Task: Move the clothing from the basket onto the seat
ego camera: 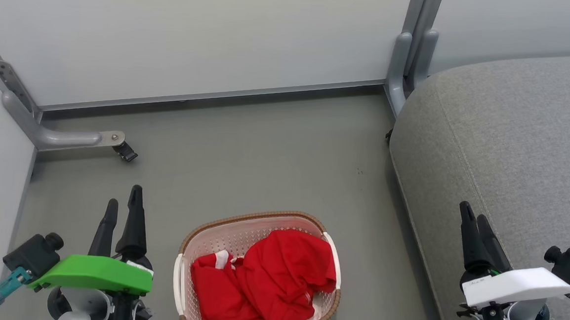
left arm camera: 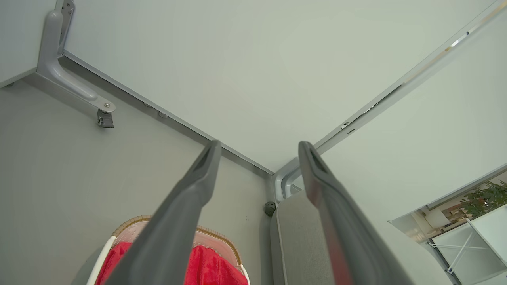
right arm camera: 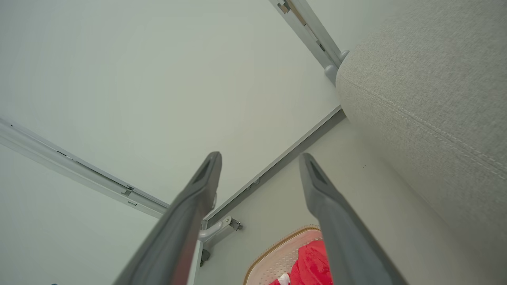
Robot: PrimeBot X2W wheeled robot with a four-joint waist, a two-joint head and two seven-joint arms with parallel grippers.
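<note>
You are working with both arms low and nothing picked up. The left gripper is hanging over the grey floor at the near left, its 2 fingers standing wide apart with nothing between them. The right gripper is hovering at the near right, against the near-left edge of the seat, its jaws spread just as wide and gripping nothing.

The clothing is lying crumpled in the basket, which is sitting on the floor between the 2 grippers, just left of the seat. No red fabric is resting on the seat, so I am judging the task as not yet begun.

The relation you are working from: the heap is lying right of the left jaws and nearer than their tips, and left of the right jaws. The left gripper is looking the nearer of the 2. The larger fold is running far to near along the basket's right half, and its near end is stopping just short of the near rim. Any carry is probably going rightward.
</note>
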